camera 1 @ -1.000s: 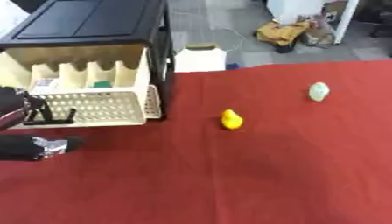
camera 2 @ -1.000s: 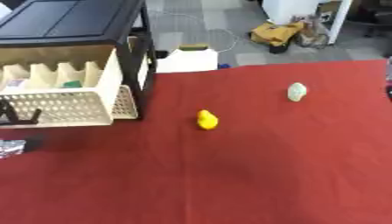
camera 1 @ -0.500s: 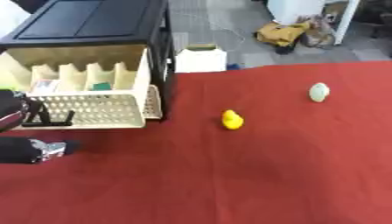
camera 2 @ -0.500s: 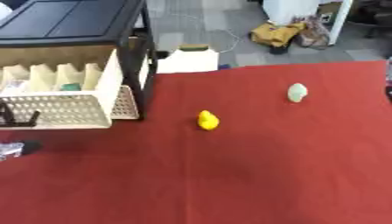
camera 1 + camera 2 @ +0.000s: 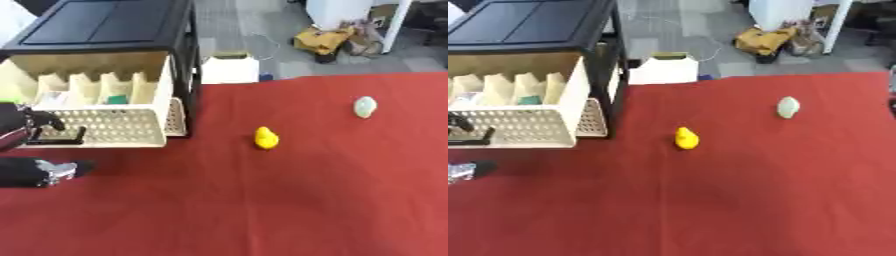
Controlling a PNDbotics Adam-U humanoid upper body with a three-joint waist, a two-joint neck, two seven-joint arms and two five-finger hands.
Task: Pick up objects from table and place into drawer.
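Drawer (image 5: 114,131) stands pulled out of the black cabinet (image 5: 105,30) at ten o'clock on the red table (image 5: 289,200), with a few things already lying in it: something green and something pale, too vague to name. So part of the job looks done, or at least the drawer is ready to take more.

Two things remain out on the cloth. The yellow duck (image 5: 266,138) sits near the centre, just to the three o'clock side of the drawer front. The pale green object (image 5: 365,106) lies well apart from it, toward two o'clock.

The left hand (image 5: 24,127) is at nine o'clock, against the handle (image 5: 54,142) on the drawer front; its upper finger looks curled there, though whether it actually closes round the handle I cannot tell. Its lower finger, dark with a silvery tip (image 5: 51,171), lies below the handle at eight o'clock. The right hand only just shows, at the right edge.

My reading: both loose things are still to be fetched, the duck being nearer.
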